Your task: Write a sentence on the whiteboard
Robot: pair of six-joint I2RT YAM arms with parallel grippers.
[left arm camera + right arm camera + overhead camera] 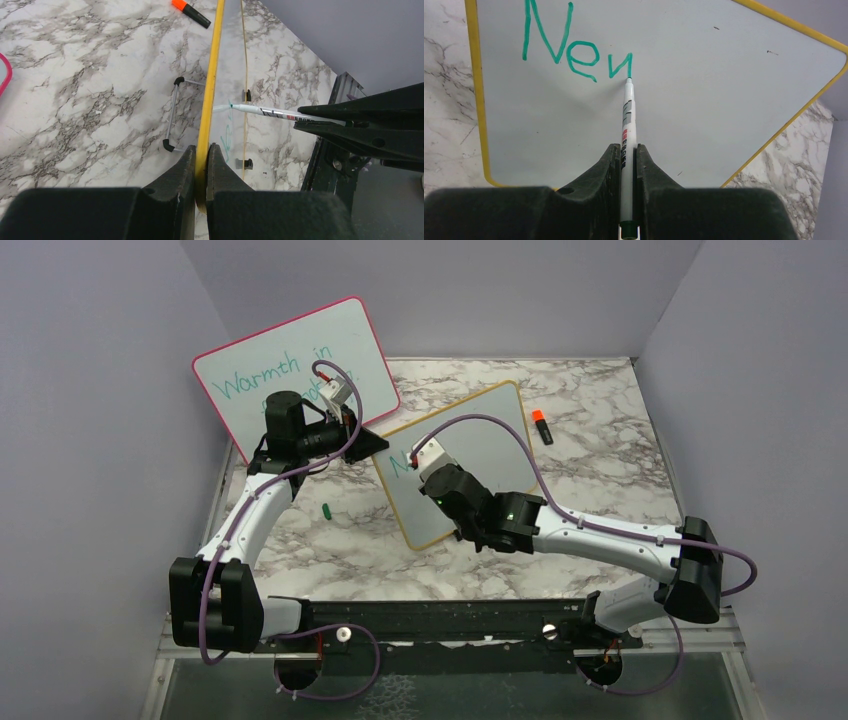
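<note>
The whiteboard with its yellow-orange frame stands tilted on the marble table, mid-right. My left gripper is shut on the board's yellow frame edge, at its left corner. A white marker with a teal tip is held in my right gripper, which is shut on the barrel. The tip touches the board's white face. The sentence reads "Ne" plus an unfinished third letter in teal, and the tip rests at the end of that last stroke. In the left wrist view the marker meets the board from the right.
A larger pink-framed whiteboard with teal writing leans at the back left. An orange-capped black marker lies behind the yellow board. A small green cap lies on the marble in front of the left arm. Purple walls enclose three sides.
</note>
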